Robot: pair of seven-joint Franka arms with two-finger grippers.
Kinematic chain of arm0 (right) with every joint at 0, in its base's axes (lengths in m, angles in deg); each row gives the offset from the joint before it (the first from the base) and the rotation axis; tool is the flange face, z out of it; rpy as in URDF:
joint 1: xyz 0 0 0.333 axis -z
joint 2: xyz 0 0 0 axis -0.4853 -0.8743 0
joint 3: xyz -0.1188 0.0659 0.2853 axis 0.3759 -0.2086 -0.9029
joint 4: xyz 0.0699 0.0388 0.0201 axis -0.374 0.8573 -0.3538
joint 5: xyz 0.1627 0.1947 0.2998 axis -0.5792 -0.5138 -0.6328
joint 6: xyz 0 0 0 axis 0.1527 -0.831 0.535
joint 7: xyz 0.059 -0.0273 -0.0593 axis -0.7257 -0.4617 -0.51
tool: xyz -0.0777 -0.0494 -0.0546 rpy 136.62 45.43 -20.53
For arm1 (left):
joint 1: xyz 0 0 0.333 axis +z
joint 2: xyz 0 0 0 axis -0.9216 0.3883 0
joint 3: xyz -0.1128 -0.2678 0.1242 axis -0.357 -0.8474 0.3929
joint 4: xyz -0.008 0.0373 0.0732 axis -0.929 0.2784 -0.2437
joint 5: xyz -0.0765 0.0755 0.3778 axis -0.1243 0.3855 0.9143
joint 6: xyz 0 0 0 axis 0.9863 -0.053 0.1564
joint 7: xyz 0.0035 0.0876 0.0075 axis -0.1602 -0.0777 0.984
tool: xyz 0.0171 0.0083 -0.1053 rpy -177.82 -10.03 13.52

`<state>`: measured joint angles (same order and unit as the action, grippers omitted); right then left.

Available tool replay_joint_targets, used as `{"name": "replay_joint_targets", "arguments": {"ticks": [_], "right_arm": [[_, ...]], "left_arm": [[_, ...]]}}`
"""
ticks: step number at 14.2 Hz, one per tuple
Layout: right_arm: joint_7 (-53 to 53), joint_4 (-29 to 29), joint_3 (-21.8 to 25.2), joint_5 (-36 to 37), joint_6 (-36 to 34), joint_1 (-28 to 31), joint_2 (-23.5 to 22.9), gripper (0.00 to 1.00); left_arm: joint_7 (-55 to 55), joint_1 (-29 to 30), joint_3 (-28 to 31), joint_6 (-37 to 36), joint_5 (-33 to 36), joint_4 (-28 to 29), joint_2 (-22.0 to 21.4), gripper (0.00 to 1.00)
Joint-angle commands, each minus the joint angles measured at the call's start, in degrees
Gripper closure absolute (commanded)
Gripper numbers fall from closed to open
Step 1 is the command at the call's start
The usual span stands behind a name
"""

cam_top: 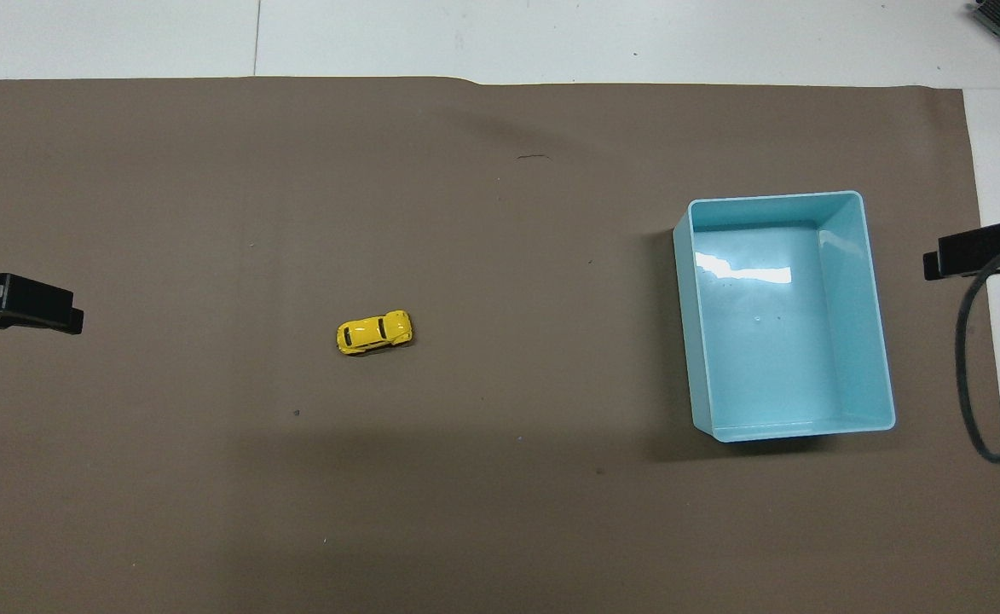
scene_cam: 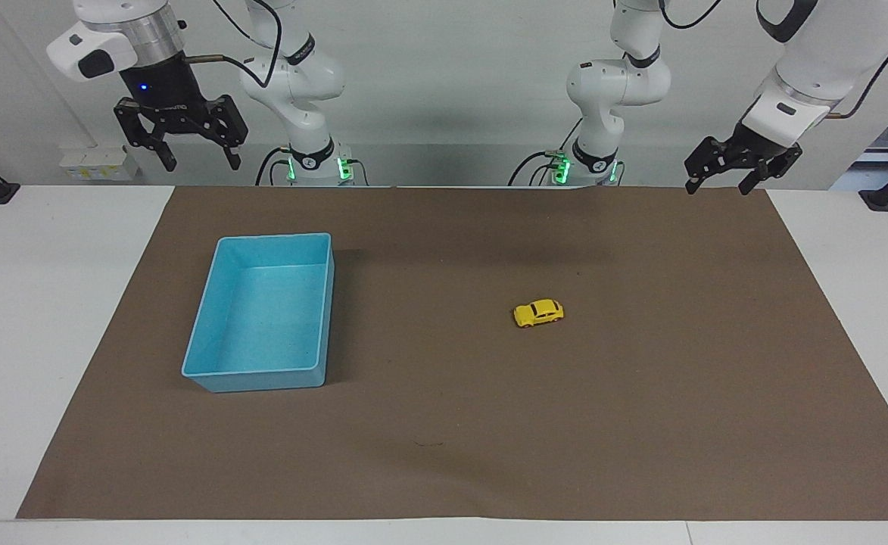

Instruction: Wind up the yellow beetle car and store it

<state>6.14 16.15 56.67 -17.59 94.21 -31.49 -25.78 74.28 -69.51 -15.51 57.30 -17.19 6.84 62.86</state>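
The yellow beetle car (scene_cam: 539,312) stands on its wheels on the brown mat, about mid-table, toward the left arm's end from the bin; it also shows in the overhead view (cam_top: 374,333). The light blue bin (scene_cam: 254,377) sits empty toward the right arm's end and also shows in the overhead view (cam_top: 697,341). My left gripper (scene_cam: 719,185) is open and empty, raised over the mat at its own end, well apart from the car. My right gripper (scene_cam: 197,160) is open and empty, raised over the mat's end near the bin. Both arms wait.
A brown mat (scene_cam: 444,424) covers most of the white table (scene_cam: 57,303). In the overhead view only the tips of the left gripper (cam_top: 39,309) and the right gripper (cam_top: 977,251) show at the sides, with a black cable (cam_top: 968,375) beside the bin.
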Motion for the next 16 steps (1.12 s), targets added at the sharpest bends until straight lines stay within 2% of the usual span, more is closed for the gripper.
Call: {"name": "replay_joint_targets", "arguments": {"ticks": [1, 3, 10, 13, 16], "right_arm": [[-1.59, 2.68, -0.41, -1.03, 6.85, 1.23, 0.51, 0.0], [-1.5, 2.68, -0.41, -0.24, 4.89, 0.97, 0.67, 0.0], [-1.85, 2.86, -0.41, 0.29, 4.79, 1.05, 0.76, 0.0], [-1.67, 2.86, -0.41, 0.11, 4.62, 1.05, 0.76, 0.0], [-1.41, 2.77, -0.41, -0.5, 4.7, 0.97, 0.76, 0.0]], "left_arm": [[-0.93, 1.04, -0.82, -0.8, 1.25, 1.26, -1.35, 0.0], [-0.94, 1.13, -0.82, -0.54, 1.25, 1.18, -1.27, 0.0], [-1.29, 1.57, -0.91, 1.74, 1.25, 1.0, -0.84, 0.0], [-7.42, 0.86, -0.91, 1.83, 1.25, 1.35, -0.57, 0.0], [-19.89, -0.01, -1.34, 1.83, 1.69, 1.35, 0.75, 0.0]]}}
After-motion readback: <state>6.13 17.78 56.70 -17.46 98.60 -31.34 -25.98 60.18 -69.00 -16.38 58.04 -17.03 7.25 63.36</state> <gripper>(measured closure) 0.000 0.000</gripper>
